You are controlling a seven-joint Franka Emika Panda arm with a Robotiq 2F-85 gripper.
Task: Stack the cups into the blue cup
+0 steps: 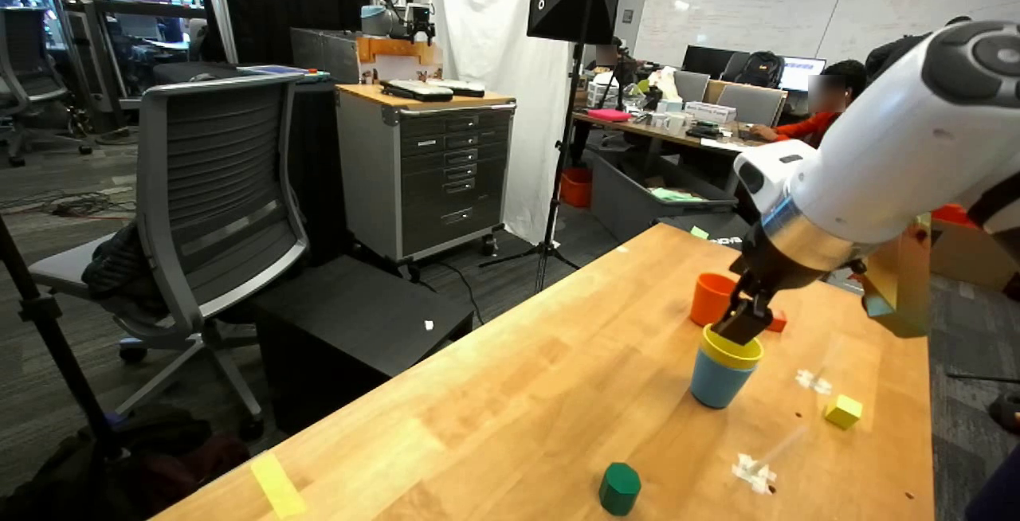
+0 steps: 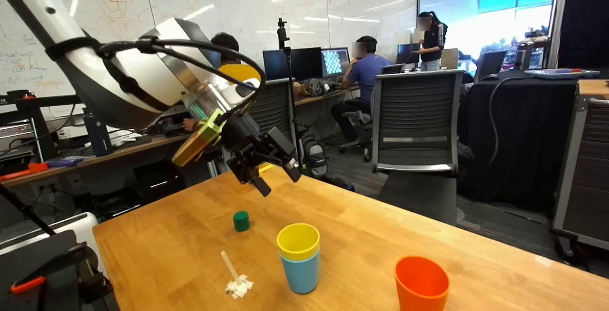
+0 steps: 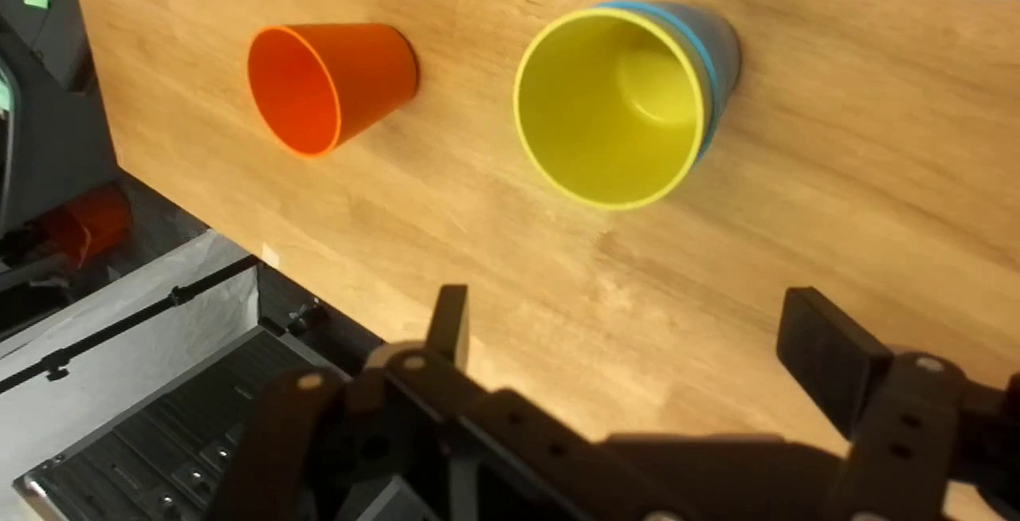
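The yellow cup (image 1: 743, 355) sits inside the blue cup (image 1: 717, 381), its rim above the blue one; the stack stands upright on the table. Both also show in an exterior view, yellow cup (image 2: 299, 244) and blue cup (image 2: 302, 273), and in the wrist view, yellow cup (image 3: 594, 123) and blue cup (image 3: 723, 51). The orange-red cup (image 2: 421, 285) stands upright, apart from the stack; it also shows in the wrist view (image 3: 370, 71) and partly behind the gripper in an exterior view (image 1: 711, 299). My gripper (image 2: 280, 183) is open and empty above the table, fingers (image 3: 625, 330) wide apart, touching no cup.
A dark green block (image 2: 241, 221) stands on the wooden table (image 1: 510, 393). A small yellow block (image 1: 843, 411) and a red block (image 1: 778, 320) lie near the stack. Taped patches with thin upright sticks (image 1: 753, 472) are on the table; one shows in an exterior view (image 2: 239, 286).
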